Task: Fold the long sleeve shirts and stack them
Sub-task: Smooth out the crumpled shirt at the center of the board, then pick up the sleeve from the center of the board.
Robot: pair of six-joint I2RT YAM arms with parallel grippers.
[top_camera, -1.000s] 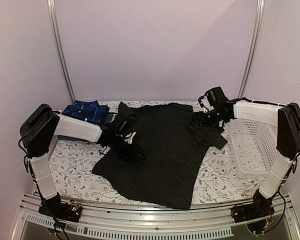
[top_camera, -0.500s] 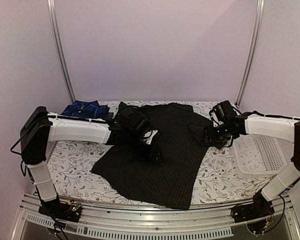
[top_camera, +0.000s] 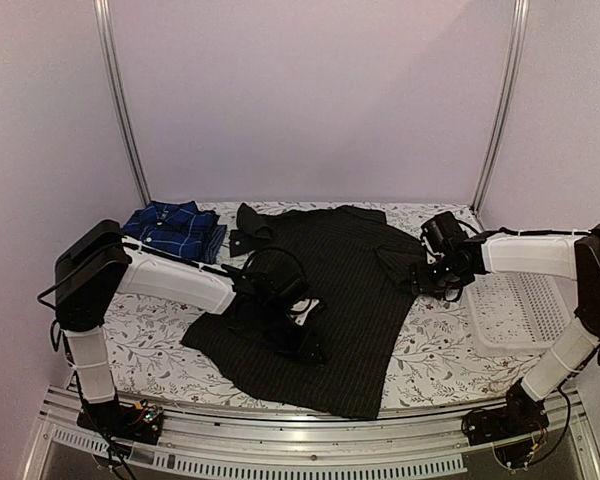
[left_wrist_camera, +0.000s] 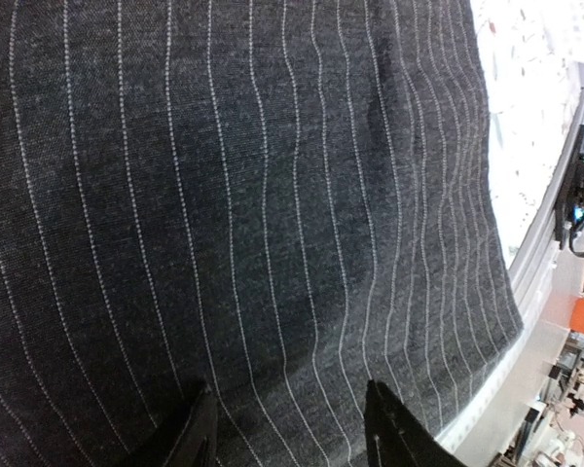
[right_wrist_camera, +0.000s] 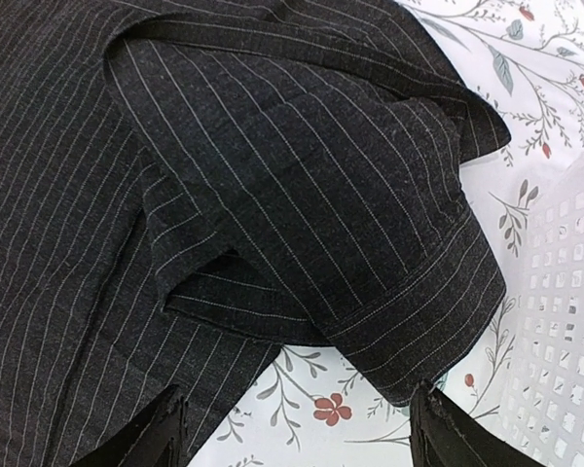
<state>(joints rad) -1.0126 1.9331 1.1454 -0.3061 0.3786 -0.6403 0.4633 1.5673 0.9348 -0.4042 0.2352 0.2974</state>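
Left gripper (left_wrist_camera: 287, 428), fingers apart and empty, has slid onto the pinstriped shirt (top_camera: 350, 300). Right gripper (right_wrist_camera: 297, 428), likewise apart, has dropped over the sleeve cuff (right_wrist_camera: 419, 321). Folding is about to begin.

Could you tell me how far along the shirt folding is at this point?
Done: the plaid shirt lies folded at the far left. In hand: the pinstripe shirt lies spread out; the left gripper is open over its body, the right gripper open over its cuff. Left: folding it, then stacking.

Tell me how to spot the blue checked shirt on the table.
Start at the flowery table. A big black pinstriped shirt covers its middle. At the far left corner sits the folded blue-and-navy plaid shirt, the only blue, checked cloth.
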